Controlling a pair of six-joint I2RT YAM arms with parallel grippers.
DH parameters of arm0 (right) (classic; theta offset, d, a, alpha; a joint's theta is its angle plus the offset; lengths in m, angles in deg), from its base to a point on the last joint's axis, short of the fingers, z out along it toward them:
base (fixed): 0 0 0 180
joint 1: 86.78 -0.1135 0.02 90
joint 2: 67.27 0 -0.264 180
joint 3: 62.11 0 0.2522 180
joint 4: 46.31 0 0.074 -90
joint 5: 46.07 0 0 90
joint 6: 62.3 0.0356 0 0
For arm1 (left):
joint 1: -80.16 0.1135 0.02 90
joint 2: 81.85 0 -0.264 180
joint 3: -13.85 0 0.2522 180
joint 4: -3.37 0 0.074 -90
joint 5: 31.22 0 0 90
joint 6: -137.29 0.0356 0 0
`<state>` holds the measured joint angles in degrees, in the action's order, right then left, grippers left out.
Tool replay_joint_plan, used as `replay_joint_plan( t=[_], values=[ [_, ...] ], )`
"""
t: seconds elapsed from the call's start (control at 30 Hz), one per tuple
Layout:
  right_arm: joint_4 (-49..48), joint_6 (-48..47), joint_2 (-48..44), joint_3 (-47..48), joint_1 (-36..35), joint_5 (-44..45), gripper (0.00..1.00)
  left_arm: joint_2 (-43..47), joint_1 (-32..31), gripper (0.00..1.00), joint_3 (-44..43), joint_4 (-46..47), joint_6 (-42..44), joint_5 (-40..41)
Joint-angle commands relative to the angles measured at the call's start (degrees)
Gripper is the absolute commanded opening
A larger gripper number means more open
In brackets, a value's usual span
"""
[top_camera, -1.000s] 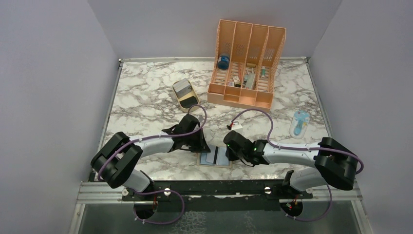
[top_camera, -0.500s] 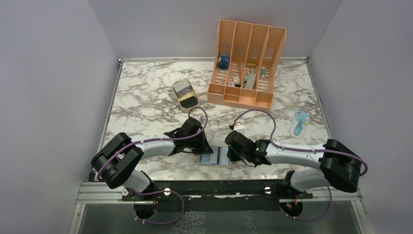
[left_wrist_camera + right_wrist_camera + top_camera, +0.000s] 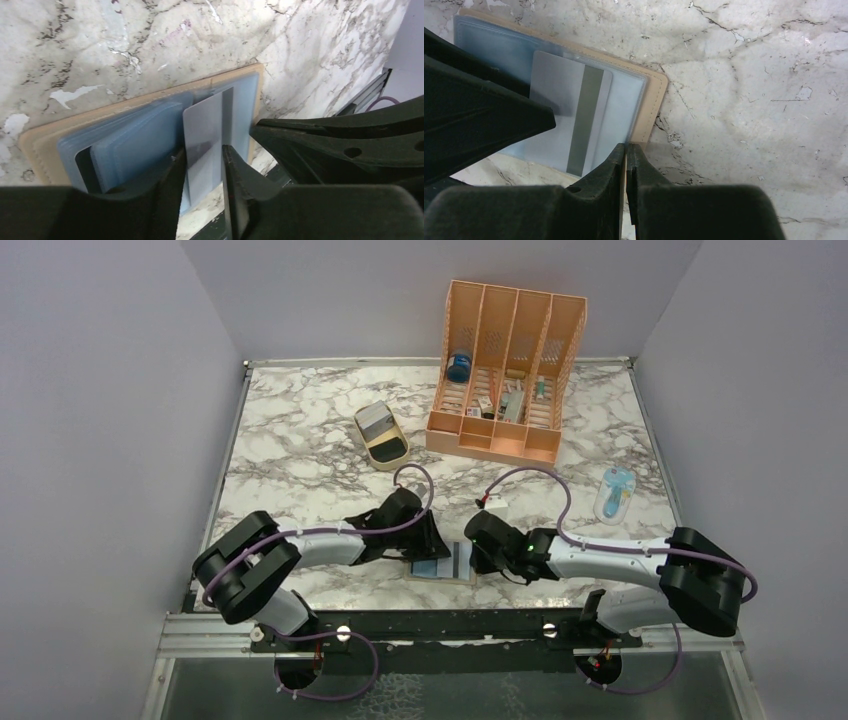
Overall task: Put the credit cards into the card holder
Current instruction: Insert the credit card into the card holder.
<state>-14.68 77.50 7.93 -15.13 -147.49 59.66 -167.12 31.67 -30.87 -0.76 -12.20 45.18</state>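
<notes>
The left fingers point(image 3: 204, 150), clamped shut a second ago, now stand partly apart astride the silver-grey credit card point(image 3: 559, 100) and grip nothing (the release has only just happened). The right fingers point(image 3: 626, 146) remain pressed together, their tips at the tan rim of the card holder point(image 3: 651, 95). Whether they pinch that rim cannot be told.

The card holder lies open on the desk point(image 3: 749, 100) near its front edge, between the two arms, with its light-blue pockets facing up. The card rests flat on those pockets with its stripe showing, and neither end projects past the holder's edge over the marble.

Interpretation: this card has been delivered to the holder but appears only partly seated, so a further push along the pocket is probably needed. A grey item in the tan tray point(image 3: 383, 440) may be another card, but it is too small to confirm.
</notes>
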Motion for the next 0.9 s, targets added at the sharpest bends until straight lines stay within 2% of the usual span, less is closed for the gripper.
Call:
replay_joint_plan(
  t=[0.0, 0.17, 0.37, 0.47, 0.87],
  values=[
    [0.0, 1.2, -1.2, -1.0, -0.2, 1.1, 0.07, 1.9, -0.7, 0.39, 0.7, -3.9, 0.3, 5.0],
    [-0.9, 1.4, -1.1, -1.6, -0.2, 0.7, 0.06, 5.1, -1.2, 0.44, 0.9, -4.5, 0.3, 6.5],
    [-1.7, 1.3, -0.6, -1.6, -0.2, 0.3, 0.06, 3.6, -2.3, 0.44, 0.6, -4.0, -0.2, 6.6],
    [-2.3, 1.1, -0.4, -1.7, -0.2, 0.2, 0.06, 2.2, -3.3, 0.30, -0.1, -2.8, -0.2, 5.7],
    [-4.9, 0.4, 1.5, -2.4, -0.2, 0.6, 0.06, -0.8, -6.5, 0.32, -3.2, 0.8, -0.5, 5.2]
  ],
)
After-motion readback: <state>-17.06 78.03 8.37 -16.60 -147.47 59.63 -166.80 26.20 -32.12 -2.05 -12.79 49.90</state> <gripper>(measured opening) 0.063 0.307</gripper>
